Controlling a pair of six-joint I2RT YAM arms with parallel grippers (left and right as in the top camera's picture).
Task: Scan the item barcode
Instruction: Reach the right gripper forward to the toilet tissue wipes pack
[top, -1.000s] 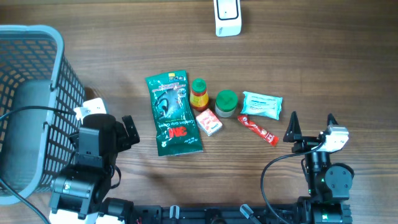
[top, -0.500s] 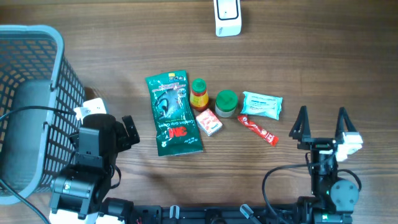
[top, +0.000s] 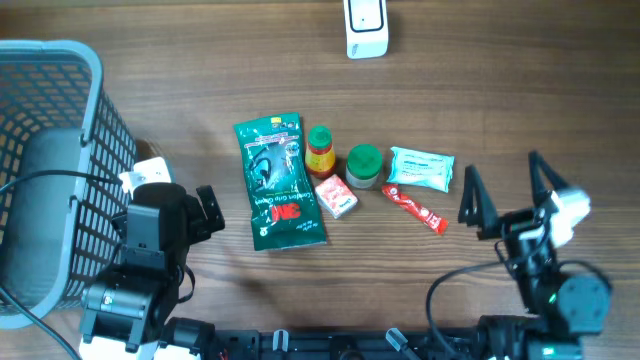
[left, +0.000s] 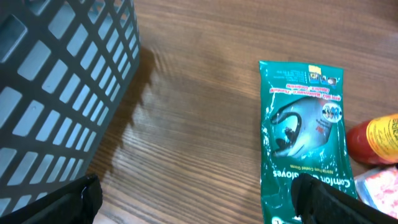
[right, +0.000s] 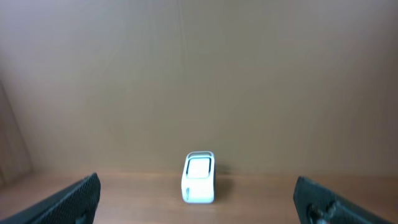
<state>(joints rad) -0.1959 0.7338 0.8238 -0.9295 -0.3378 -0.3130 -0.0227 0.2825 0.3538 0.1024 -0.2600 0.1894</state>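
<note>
Several items lie mid-table in the overhead view: a green glove packet (top: 278, 182), a red-and-yellow bottle (top: 320, 150), a green-lidded jar (top: 363, 166), a small pink box (top: 337, 196), a teal tissue pack (top: 421, 168) and a red sachet (top: 414, 208). At the far edge stands the white scanner (top: 366, 28). My right gripper (top: 503, 180) is open and empty, right of the sachet. Its wrist view faces the scanner (right: 199, 177) between the wide jaws of the right gripper (right: 200, 211). My left gripper (top: 207, 212) is open left of the packet. The left gripper (left: 199, 205) has both fingertips left of the packet (left: 305, 130).
A grey mesh basket (top: 50, 170) takes up the left side, close behind my left arm; its wall (left: 56, 87) fills the left wrist view's upper left. The bottle (left: 376, 138) and pink box (left: 379, 183) sit at that view's right edge. Bare wood lies between the items and the scanner.
My right gripper has risen and swung, its fingers now spread wider in the overhead view and tilted left. The left arm and all the items have stayed put.
</note>
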